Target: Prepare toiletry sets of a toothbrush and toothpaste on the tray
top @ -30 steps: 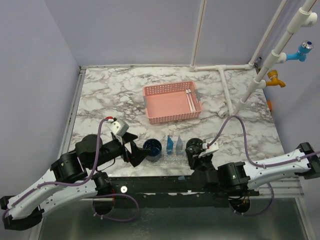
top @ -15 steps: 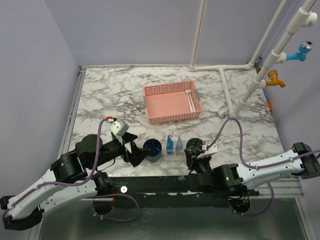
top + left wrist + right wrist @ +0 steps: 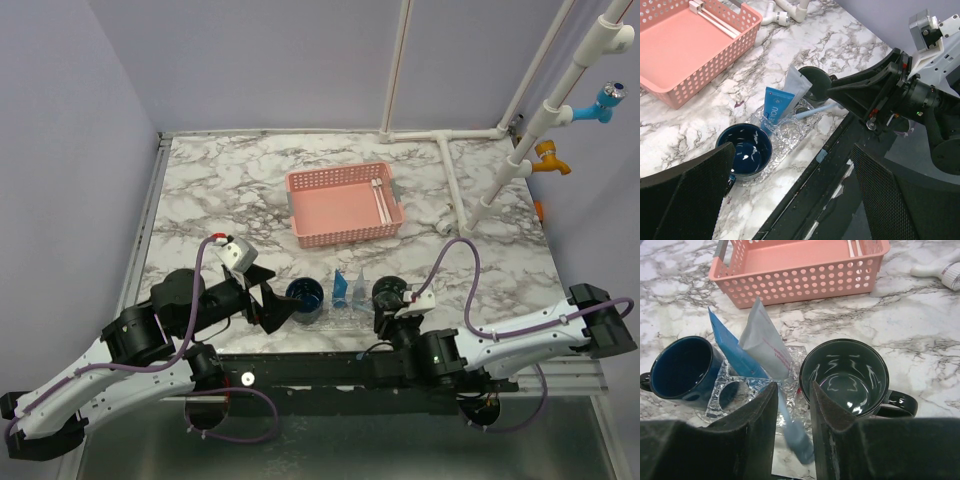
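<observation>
Retracted toward the bench [image 3: 220,190] edge, with right jaws eased apart around the toothbrush [image 3: 797,440]. Withdraw level, leaving it on the tray [image 3: 790,141]; keep left jaws spread wide.

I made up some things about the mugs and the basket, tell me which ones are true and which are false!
1. The navy mug is empty. True.
2. The toothpaste tubes are inside the pink basket. False: they stand on the clear tray, between the two mugs.
3. The left pincer is wide open and holds nothing. True.
4. The dark green mug has tipped onto its side. False: it stands upright.
5. White toothbrushes lie in the pink basket. True.
</observation>
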`<state>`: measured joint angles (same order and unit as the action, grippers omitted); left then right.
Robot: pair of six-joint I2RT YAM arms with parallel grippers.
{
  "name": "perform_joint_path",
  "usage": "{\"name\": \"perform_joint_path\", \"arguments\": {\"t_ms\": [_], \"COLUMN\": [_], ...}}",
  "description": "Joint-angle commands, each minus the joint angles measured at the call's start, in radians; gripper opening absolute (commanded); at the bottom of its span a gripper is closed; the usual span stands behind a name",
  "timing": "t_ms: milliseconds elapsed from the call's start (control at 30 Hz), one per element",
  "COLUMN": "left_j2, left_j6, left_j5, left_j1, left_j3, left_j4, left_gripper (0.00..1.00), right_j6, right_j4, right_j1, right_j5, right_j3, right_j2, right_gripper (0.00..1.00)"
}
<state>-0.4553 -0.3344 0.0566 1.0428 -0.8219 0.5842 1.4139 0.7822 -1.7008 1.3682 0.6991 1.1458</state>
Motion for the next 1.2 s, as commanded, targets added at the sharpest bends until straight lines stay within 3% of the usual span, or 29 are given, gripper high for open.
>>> {"name": "perform_joint_path", "arguments": {"t_ms": [0,333,733,833,1167], "left_j2": [-0.002,-0.002,0.001,0.003,-0.02], "left_j6": [0.006,0.009,0.012,0.012,0.021], "left_j5": [-0.012,-0.012,-0.009,-0.009,-0.018], "left_j1": [0.002,0.002,0.002,0.002,0.002], "left_j3": [0.009,0.012,0.021,0.029,0.024], "left_j4": [-0.019,-0.025,-0.034,-0.047,-0.068], "left_gripper": [0.99,0.99,0.99,0.99,0.99], "right_j6": [0.126,0.083,-0.214,-0.351,-0.763], "right_j4": [0.124,0.13,-0.012,-0.078,-0.356], "right_j1": [-0.006,-0.007,-0.005,0.0,0.273], "right_j5": [0.047,0.049,0.004,-0.006,-0.287], "right_j3": [0.046,0.072,0.12,0.136,0.163], "right_j2": [0.023,-0.027,-0.158,-0.187,-0.163], "right_gripper": [0.35,0.4,0.42,0.42,0.43]}}
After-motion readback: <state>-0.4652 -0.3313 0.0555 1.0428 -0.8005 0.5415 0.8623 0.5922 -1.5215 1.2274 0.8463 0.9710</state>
